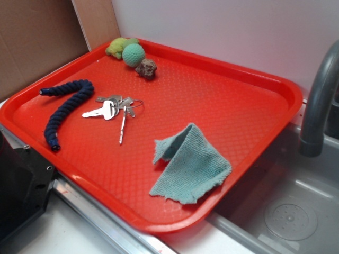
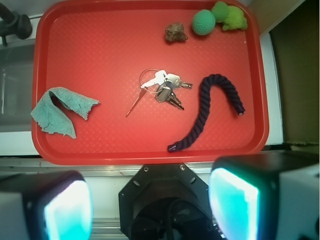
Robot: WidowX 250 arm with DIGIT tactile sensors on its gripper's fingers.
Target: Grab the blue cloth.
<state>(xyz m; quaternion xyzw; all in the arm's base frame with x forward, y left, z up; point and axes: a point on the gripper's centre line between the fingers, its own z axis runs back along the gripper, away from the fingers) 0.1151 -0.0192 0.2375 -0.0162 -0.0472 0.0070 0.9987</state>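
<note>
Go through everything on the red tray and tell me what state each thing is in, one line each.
blue cloth: folded over and rumpled, one edge raised, ungrasped, near the tray's edge.
navy rope: lying curved, loose.
keys: on a ring, fanned out flat.
teal ball: resting against the green toy.
gripper: open, off the tray.

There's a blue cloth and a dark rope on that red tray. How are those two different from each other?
The blue cloth is pale teal, while the dark rope is deep navy. The cloth is a thin terry sheet, crumpled with one corner folded up; the rope is a thick braided cord lying in a curve. The cloth sits near one edge of the red tray, the rope toward the opposite side, past the keys. Both look soft and floppy.
</note>
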